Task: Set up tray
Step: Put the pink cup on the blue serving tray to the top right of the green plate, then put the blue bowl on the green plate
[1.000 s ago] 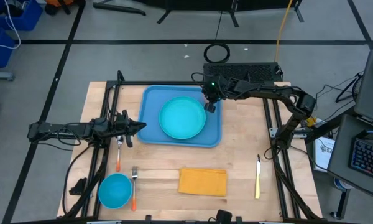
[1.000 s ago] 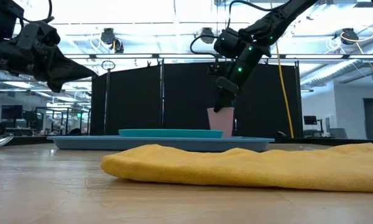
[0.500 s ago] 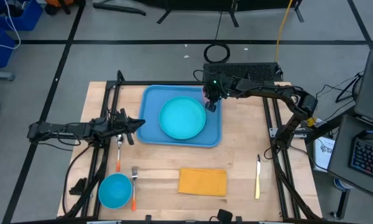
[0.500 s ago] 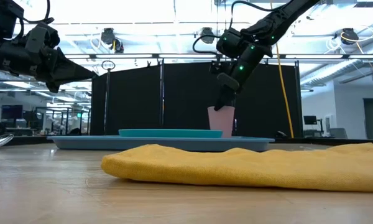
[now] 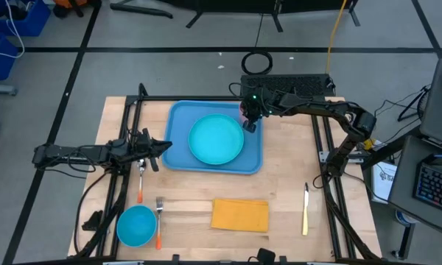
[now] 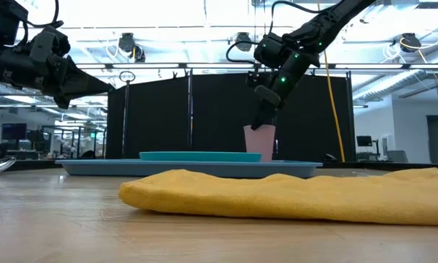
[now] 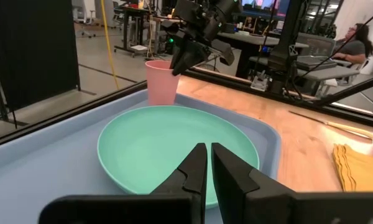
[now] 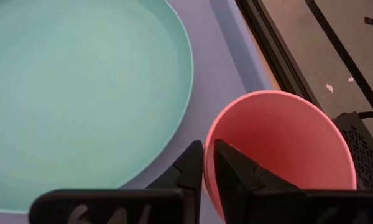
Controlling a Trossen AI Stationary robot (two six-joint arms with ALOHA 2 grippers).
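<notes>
The light-blue tray (image 5: 178,158) lies at the table's far middle with a round teal plate (image 5: 216,139) on it. A pink cup (image 6: 259,142) stands upright on its base in the tray's far right corner, beside the plate. My right gripper (image 8: 208,165) reaches down onto the cup's rim and is shut on its wall. My left gripper (image 5: 166,149) hovers level at the tray's left edge, shut and holding nothing; it points across the plate in the left wrist view. My right gripper has the pink cup's rim (image 8: 206,155) on the side facing the plate, with one finger inside the cup and one outside. The fingers slant down from above and from the table's right. The cup stands upright with its base on the tray.
Near the table's front lie an orange-yellow napkin (image 5: 239,215), a teal bowl (image 5: 137,224), an orange-handled fork (image 5: 158,217) and a spoon (image 5: 141,180). A knife (image 5: 306,210) lies at the right. A black frame runs along the table's edges.
</notes>
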